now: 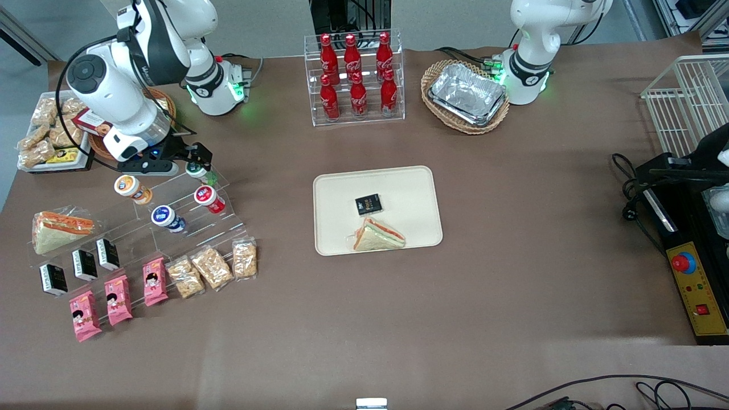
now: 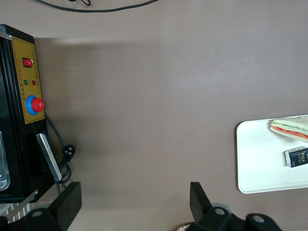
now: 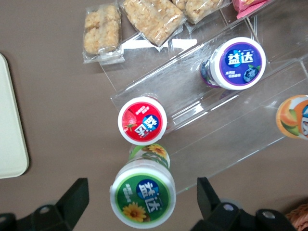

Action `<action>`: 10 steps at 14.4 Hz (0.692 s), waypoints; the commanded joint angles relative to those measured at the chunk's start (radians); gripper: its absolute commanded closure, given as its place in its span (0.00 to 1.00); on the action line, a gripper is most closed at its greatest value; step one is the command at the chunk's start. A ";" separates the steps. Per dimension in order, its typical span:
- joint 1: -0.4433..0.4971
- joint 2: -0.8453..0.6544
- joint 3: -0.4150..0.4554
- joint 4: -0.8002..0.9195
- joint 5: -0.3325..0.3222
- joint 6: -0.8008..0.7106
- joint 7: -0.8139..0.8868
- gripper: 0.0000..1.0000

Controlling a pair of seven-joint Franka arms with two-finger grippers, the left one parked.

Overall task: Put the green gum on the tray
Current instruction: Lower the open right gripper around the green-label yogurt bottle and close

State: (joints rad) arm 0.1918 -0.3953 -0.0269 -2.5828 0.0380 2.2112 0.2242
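The green gum (image 1: pixel 197 169) (image 3: pixel 143 194), a green canister with a white-rimmed lid, stands on the top step of a clear acrylic stand (image 1: pixel 171 213) at the working arm's end of the table. My gripper (image 1: pixel 196 162) (image 3: pixel 143 202) hangs right over it, open. One finger (image 3: pixel 77 198) is on each side of the lid, and a gap shows between each finger and the lid. The cream tray (image 1: pixel 410 188) (image 3: pixel 9 125) lies in the middle of the table, toward the parked arm from the stand. It holds a sandwich (image 1: pixel 377 236) and a black packet (image 1: pixel 368 204).
A red-lidded canister (image 1: pixel 205 196) (image 3: pixel 142 120), a blue-lidded one (image 1: pixel 163 216) (image 3: pixel 239 63) and an orange-lidded one (image 1: pixel 127 186) share the stand's steps. Snack packs (image 1: pixel 211 267) lie nearer the front camera. A cola bottle rack (image 1: pixel 354 77) and a basket of foil trays (image 1: pixel 467 94) stand farther back.
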 commanded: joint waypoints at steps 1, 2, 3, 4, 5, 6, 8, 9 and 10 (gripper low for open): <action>0.008 -0.025 -0.002 -0.068 0.017 0.079 0.017 0.00; 0.009 -0.025 -0.002 -0.080 0.017 0.091 0.015 0.00; 0.009 -0.027 -0.002 -0.091 0.017 0.100 0.015 0.00; 0.009 -0.027 -0.002 -0.102 0.017 0.113 0.015 0.00; 0.015 -0.027 -0.002 -0.103 0.017 0.114 0.017 0.04; 0.015 -0.027 -0.002 -0.108 0.017 0.114 0.017 0.20; 0.017 -0.028 -0.002 -0.109 0.017 0.110 0.017 0.37; 0.015 -0.028 -0.002 -0.109 0.017 0.108 0.017 0.37; 0.015 -0.028 -0.002 -0.108 0.017 0.102 0.017 0.38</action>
State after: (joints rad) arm 0.2007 -0.3953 -0.0270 -2.6692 0.0381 2.3031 0.2322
